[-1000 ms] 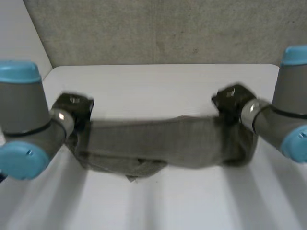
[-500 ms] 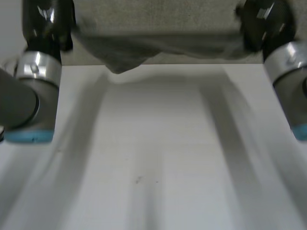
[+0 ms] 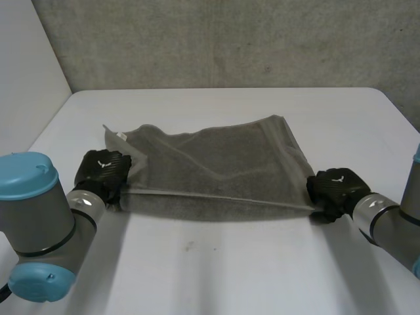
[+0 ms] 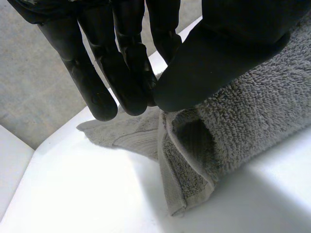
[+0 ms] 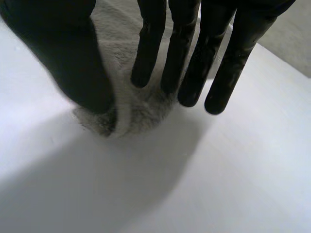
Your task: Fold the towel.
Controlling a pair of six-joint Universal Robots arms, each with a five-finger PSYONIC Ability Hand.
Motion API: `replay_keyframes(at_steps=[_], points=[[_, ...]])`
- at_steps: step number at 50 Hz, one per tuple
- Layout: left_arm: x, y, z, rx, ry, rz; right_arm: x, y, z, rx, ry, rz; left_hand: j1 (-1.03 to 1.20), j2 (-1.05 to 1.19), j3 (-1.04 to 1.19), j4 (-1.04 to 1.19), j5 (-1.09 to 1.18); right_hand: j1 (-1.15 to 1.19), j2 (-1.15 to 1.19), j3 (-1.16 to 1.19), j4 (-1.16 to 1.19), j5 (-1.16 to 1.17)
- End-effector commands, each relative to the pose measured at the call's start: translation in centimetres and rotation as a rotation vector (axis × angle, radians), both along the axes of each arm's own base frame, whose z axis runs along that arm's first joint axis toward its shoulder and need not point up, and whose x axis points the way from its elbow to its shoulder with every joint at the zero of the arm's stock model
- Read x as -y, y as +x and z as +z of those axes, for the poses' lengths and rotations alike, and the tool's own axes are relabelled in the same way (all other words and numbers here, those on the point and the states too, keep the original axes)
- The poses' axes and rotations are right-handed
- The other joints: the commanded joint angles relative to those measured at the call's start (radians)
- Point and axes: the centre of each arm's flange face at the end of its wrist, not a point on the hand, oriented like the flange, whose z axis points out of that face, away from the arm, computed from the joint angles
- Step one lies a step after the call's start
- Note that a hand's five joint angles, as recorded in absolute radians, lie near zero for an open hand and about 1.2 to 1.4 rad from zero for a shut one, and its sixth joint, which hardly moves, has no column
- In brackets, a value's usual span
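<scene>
A grey towel (image 3: pixel 216 170) lies spread on the white table (image 3: pixel 216 269), its near edge stretched straight between my two hands. My left hand (image 3: pixel 102 172) is at the near left corner. In the left wrist view, that hand's thumb (image 4: pixel 218 58) meets the fingers (image 4: pixel 129 73) on a doubled fold of the towel (image 4: pixel 252 126). My right hand (image 3: pixel 335 187) is at the near right corner. There a narrow strip of towel (image 5: pixel 129 114) runs between the thumb (image 5: pixel 63 58) and the straight fingers (image 5: pixel 189 63), with the corner's tip resting on the table.
A white label (image 3: pixel 121 136) shows at the towel's far left corner. A grey wall (image 3: pixel 230 39) stands behind the table's far edge. Bare table surface lies in front of the towel and beyond it.
Both hands swung the towel up and away from me, then brought it down flat on the table. They now sit low at its near corners. The right hand's fingers have loosened slightly.
</scene>
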Motion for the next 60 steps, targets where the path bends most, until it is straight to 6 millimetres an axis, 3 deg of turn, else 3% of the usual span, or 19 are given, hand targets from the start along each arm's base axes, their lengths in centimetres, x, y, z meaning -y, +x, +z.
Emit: replay_keyframes(at_steps=[1, 8, 25, 44, 47, 49, 52, 54, 55, 60], points=[[-0.1, 0.1, 0.6, -0.006, -0.016, 0.009, 0.4, -1.7, -0.1, 0.104, 0.063, -0.122, 0.216, 0.178, 0.180, 0.178, 0.181, -0.338, -0.484, -0.489, -0.489, -0.495], [0.0, 0.3, 0.9, -0.008, -0.023, 0.015, 0.7, -3.2, -0.6, 0.168, 0.099, -0.208, 0.216, 0.178, 0.180, 0.178, 0.181, -0.355, -0.502, -0.507, -0.507, -0.512], [-0.2, 0.4, 1.6, -0.024, -0.038, 0.018, 0.9, -2.4, -0.8, 0.403, 0.166, -0.265, 0.216, 0.178, 0.180, 0.178, 0.181, -0.317, -0.463, -0.469, -0.468, -0.474], [-0.1, 0.6, 1.5, -0.021, -0.035, 0.024, 3.3, -3.0, -2.1, 0.394, 0.063, -0.330, 0.216, 0.178, 0.180, 0.178, 0.181, -0.205, -0.352, -0.357, -0.357, -0.363], [-0.1, 0.6, 1.6, -0.019, -0.036, 0.025, 3.8, -3.3, -1.7, 0.385, 0.029, -0.356, 0.216, 0.178, 0.180, 0.178, 0.181, -0.088, -0.235, -0.240, -0.239, -0.245], [-0.2, 0.7, 1.8, -0.020, -0.037, 0.024, 4.1, -3.4, -1.3, 0.392, 0.016, -0.358, 0.216, 0.178, 0.180, 0.178, 0.181, 0.474, 0.328, 0.322, 0.323, 0.317], [-0.6, 0.7, 2.2, -0.015, -0.031, 0.020, 4.3, -3.4, -0.7, 0.394, 0.000, -0.352, 0.216, 0.178, 0.180, 0.178, 0.181, 0.478, 0.331, 0.326, 0.326, 0.320], [-0.8, 0.8, 2.6, -0.016, -0.030, 0.019, 4.4, -3.3, 1.2, 0.407, -0.055, -0.335, 0.216, 0.178, 0.180, 0.178, 0.181, 0.478, 0.331, 0.326, 0.326, 0.320], [-1.0, 0.8, 3.2, -0.020, -0.034, 0.018, 4.4, -3.3, 1.2, 0.407, -0.055, -0.335, 0.216, 0.178, 0.180, 0.178, 0.181, 0.478, 0.331, 0.326, 0.326, 0.320], [-1.5, 0.8, 5.9, -0.043, -0.084, 0.011, 3.9, -2.8, 7.0, 0.422, -0.171, -0.232, 0.216, 0.178, 0.180, 0.178, 0.181, 0.478, 0.331, 0.326, 0.326, 0.320]])
